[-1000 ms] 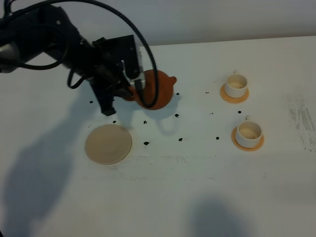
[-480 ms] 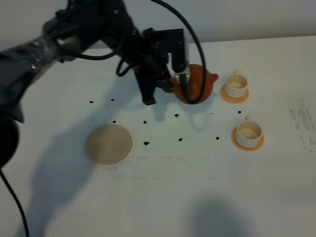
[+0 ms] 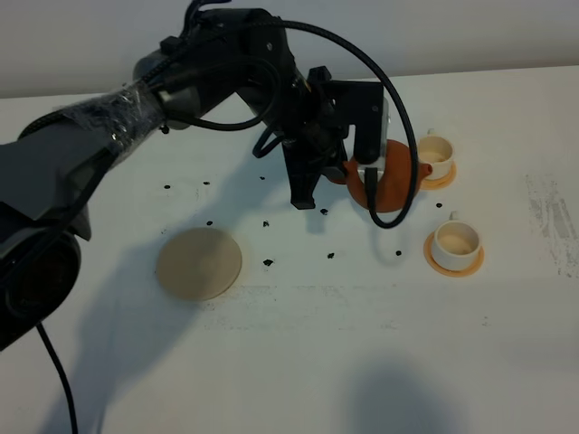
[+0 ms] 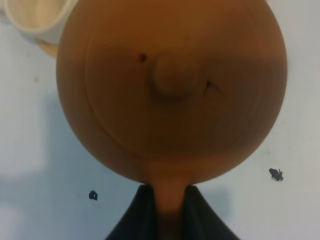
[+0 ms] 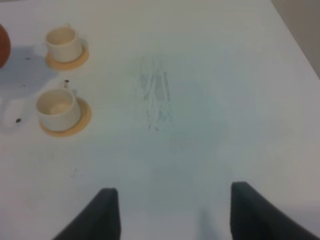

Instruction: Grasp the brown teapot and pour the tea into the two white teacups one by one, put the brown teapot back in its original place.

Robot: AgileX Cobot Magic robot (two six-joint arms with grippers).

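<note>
Grips the squat reddish-brown clay teapot by its loop handle with the left tool, pinched narrow on that handle. Carries it clear of the white counter, spout right beside the far small white cylindrical teacup on its round orange-tan coaster, with the second white teacup nearby on a coaster of its own. Shows no clear tilt, so by that reckoning no pouring yet; cannot tell whether either cup holds tea. Leaves both pours to do, then the trip back to the flat round cream-beige disc, lying bare well off to the left. Holds the right tool spread wide over bare counter, carrying nothing. Against a second ago: has swung the teapot a short way rightward to the cups, arm stretched out along with it. Finds cups, coasters, disc and the scattered black specks exactly where they were.
</note>
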